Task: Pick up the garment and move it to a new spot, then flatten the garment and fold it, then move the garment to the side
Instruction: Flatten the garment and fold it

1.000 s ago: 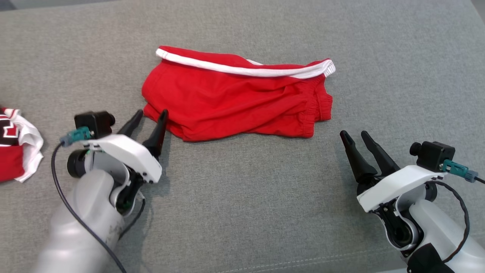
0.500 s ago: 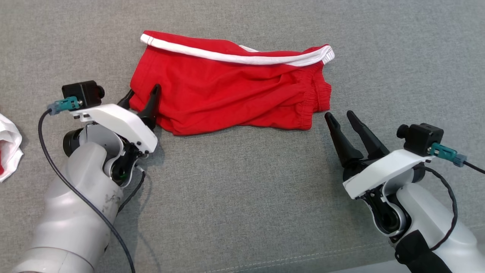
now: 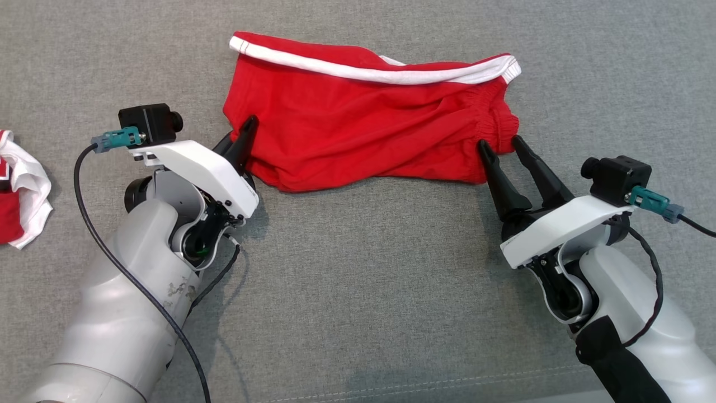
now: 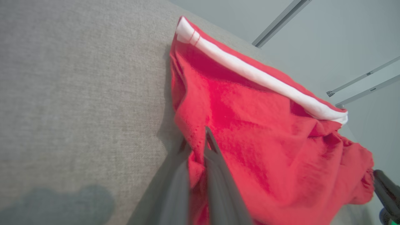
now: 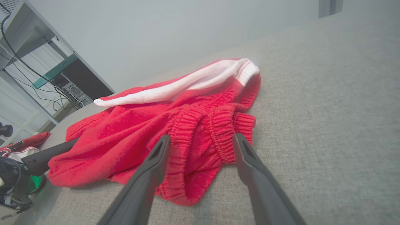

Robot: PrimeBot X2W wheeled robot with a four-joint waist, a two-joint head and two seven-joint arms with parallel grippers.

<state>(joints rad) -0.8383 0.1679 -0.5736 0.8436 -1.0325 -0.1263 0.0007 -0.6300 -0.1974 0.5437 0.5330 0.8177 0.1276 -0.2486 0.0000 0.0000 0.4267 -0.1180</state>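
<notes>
The garment (image 3: pixel 363 129) is a pair of red shorts with a white side stripe, lying crumpled on the grey cushioned surface (image 3: pixel 363 268). My left gripper (image 3: pixel 241 131) is shut on the garment's left edge; in the left wrist view the red cloth (image 4: pixel 250 131) is pinched between the fingers of that gripper (image 4: pixel 197 140). My right gripper (image 3: pixel 499 143) stands open at the garment's right end. In the right wrist view its fingers (image 5: pixel 201 139) straddle the gathered elastic waistband of the shorts (image 5: pixel 140 131), with cloth between them.
A second red and white garment (image 3: pixel 22 190) lies bunched at the far left edge of the surface. A seam (image 3: pixel 447 383) runs along the cushion's near edge. A desk with computer gear (image 5: pixel 62 78) stands beyond the surface.
My left gripper has closed on the garment's left edge. My right gripper has moved forward until its open fingers reach the waistband. The head camera has shifted too.
</notes>
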